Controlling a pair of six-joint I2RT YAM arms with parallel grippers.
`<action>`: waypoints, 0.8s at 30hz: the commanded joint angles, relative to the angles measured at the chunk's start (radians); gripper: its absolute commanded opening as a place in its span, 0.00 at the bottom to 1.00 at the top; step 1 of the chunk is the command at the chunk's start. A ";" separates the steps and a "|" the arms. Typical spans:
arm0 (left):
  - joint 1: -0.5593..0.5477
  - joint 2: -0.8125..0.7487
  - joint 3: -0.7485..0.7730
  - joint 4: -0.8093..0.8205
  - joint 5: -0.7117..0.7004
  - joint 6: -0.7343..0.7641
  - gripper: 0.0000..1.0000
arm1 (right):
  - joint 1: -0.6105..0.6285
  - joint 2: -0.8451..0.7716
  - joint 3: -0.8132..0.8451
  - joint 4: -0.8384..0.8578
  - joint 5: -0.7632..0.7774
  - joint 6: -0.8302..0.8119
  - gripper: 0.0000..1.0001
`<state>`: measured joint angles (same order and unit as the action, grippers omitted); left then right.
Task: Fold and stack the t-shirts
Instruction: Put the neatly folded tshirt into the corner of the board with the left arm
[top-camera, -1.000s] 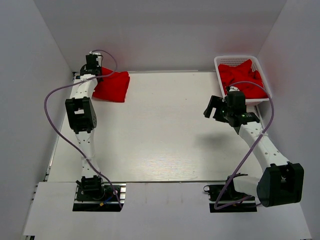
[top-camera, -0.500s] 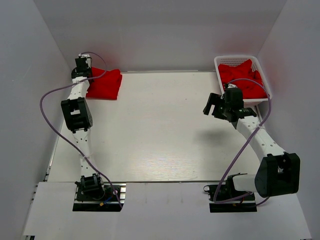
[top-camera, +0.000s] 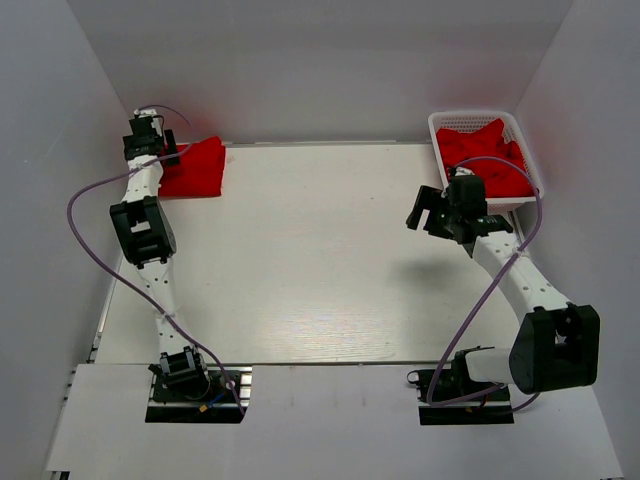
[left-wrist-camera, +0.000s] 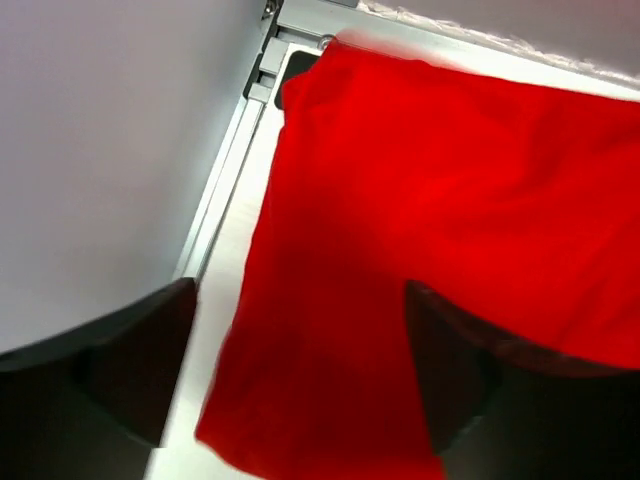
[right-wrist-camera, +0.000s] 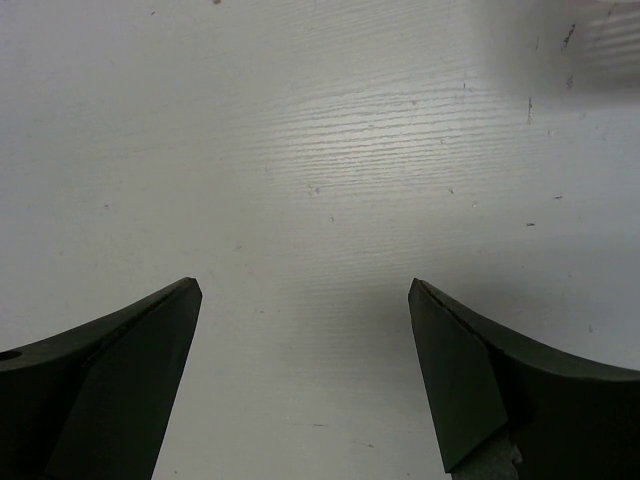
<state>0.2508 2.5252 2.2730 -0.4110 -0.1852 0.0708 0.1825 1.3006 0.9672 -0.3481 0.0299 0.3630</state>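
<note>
Top external view shows the table (top-camera: 320, 260), with a white lattice basket (top-camera: 470, 118) of loose red t-shirts (top-camera: 485, 150) at its far right. One folded t-shirt (top-camera: 195, 168) lies in the far left corner. The left gripper (left-wrist-camera: 300, 380) hangs over it, wide open, holding nothing. The right gripper (right-wrist-camera: 305, 370), wide open too, hangs by the basket. Likely next: fetch another shirt.
</note>
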 joint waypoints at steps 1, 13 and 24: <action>0.001 -0.085 0.006 0.017 0.012 -0.020 1.00 | -0.006 0.008 0.050 0.020 -0.008 -0.003 0.90; -0.056 -0.272 0.023 -0.130 0.289 -0.132 1.00 | -0.005 -0.015 0.039 0.006 -0.019 -0.012 0.90; -0.491 -0.968 -1.115 0.092 0.254 -0.439 1.00 | -0.003 -0.086 -0.125 0.084 -0.200 0.022 0.90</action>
<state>-0.1349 1.7443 1.4151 -0.3847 0.0582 -0.2539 0.1825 1.2549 0.8879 -0.2951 -0.1020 0.3702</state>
